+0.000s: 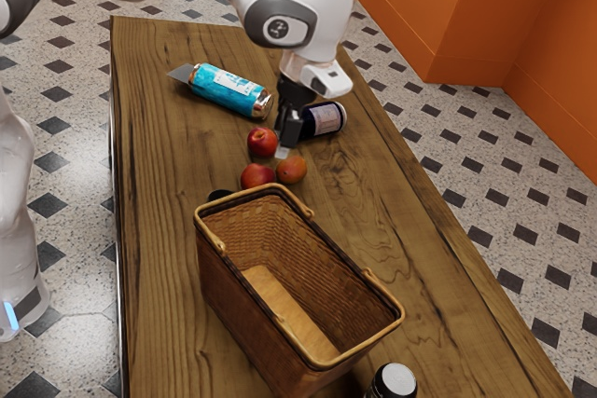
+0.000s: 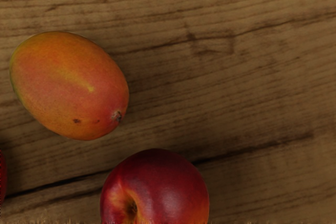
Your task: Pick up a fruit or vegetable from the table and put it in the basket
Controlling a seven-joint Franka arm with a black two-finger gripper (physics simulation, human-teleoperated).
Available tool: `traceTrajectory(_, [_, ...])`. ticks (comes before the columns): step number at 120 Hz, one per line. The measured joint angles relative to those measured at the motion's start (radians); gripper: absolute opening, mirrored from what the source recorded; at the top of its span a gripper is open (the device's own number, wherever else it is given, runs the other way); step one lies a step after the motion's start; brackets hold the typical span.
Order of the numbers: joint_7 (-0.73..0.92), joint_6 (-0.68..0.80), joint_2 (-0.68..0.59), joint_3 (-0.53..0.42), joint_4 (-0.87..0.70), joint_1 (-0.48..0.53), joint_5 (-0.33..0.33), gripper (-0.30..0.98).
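Looking straight at the fruit now: seeing a red nectarine (image 1: 262, 143) resting on the worktop (image 1: 163, 230), just beside the hand (image 1: 285, 144), with a mango (image 2: 68, 85) and a second red fruit (image 1: 257, 176) lying close by, on the basket's side. Hovering low here, with nothing being lifted, and not being able to tell whether the hand is apart or together. Probably lining up for a grasp, so wanting to be centring over one fruit, spreading wide, turning to be missing its neighbours, then going straight down past its widest part and closing softly, round skin easily rolling off. Also minding the dark jar (image 1: 325, 119) lying close behind. Next, heading for the basket (image 1: 238, 319), carrying high over rim and handles, lowering before letting go
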Motion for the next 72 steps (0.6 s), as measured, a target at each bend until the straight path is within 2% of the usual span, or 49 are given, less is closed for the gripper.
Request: traceTrajectory(72, [0.024, -0.019, -0.032, 0.016, -0.101, 0.001, 0.033, 0.69])
